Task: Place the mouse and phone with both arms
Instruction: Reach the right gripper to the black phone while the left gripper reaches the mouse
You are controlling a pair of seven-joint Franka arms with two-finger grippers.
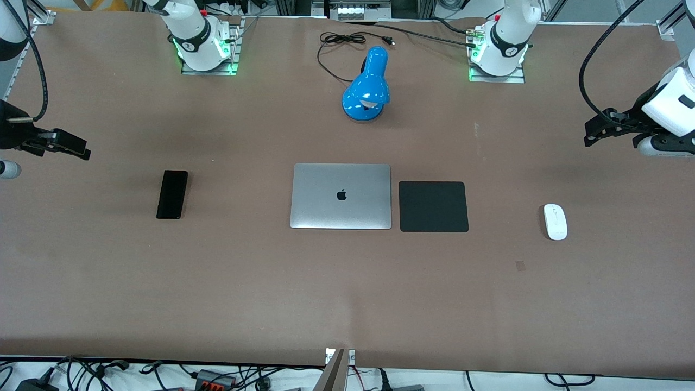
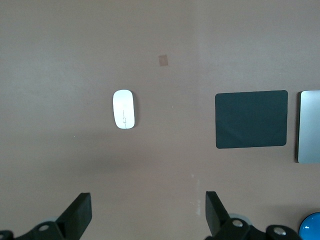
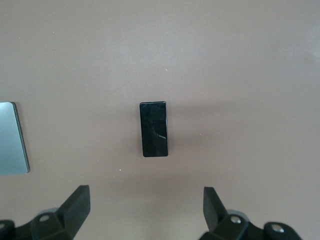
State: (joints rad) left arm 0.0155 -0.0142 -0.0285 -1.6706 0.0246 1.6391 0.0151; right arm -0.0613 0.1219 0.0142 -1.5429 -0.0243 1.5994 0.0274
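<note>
The white oval mouse (image 1: 555, 221) lies on the brown table toward the left arm's end; it also shows in the left wrist view (image 2: 123, 109). The slim black phone (image 1: 172, 194) lies flat toward the right arm's end, and shows in the right wrist view (image 3: 153, 129). My left gripper (image 1: 594, 130) (image 2: 148, 215) is open and empty, up over bare table, apart from the mouse. My right gripper (image 1: 79, 147) (image 3: 146, 212) is open and empty, up over bare table, apart from the phone.
A closed silver laptop (image 1: 341, 196) lies mid-table with a black square mouse pad (image 1: 433, 206) beside it toward the mouse. A blue desk lamp (image 1: 367, 92) with a black cord (image 1: 336, 41) stands farther from the camera than the laptop.
</note>
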